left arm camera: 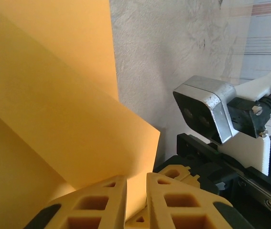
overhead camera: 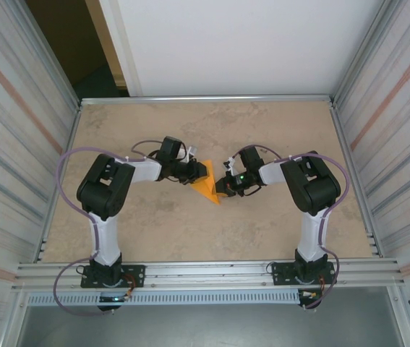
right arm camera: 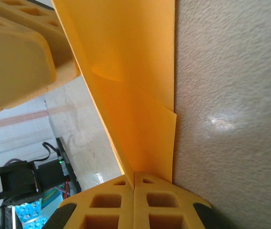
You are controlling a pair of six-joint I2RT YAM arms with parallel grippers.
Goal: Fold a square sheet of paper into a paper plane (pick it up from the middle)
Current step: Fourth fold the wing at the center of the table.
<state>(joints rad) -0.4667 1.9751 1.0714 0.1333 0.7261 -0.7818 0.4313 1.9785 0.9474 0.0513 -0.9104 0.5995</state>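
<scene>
Beige, mottled, stone-look desk (overhead camera: 154, 231) here, boxed in by ribbed metal walls (overhead camera: 16, 108) on the left and right and a white panel (overhead camera: 233, 43) at the far end. Both my arms are bent in toward the middle of the desk, and the thin bright orange sheet of paper (overhead camera: 208, 184) sits right between them. It's already folded over on itself, so from above it reads as a narrow triangle with its point toward the near side.

My left pincer (left arm camera: 136, 183) comes at it from the left. Its yellow fingers are almost together, with the orange paper running down into the slim gap, but it isn't clamped on the sheet. My right pincer (right arm camera: 134, 177) has its two fingers pressed flat together, pinching the paper's right edge just above the desk surface. From that wrist view the sheet rises steeply with a doubled layer showing.
</scene>
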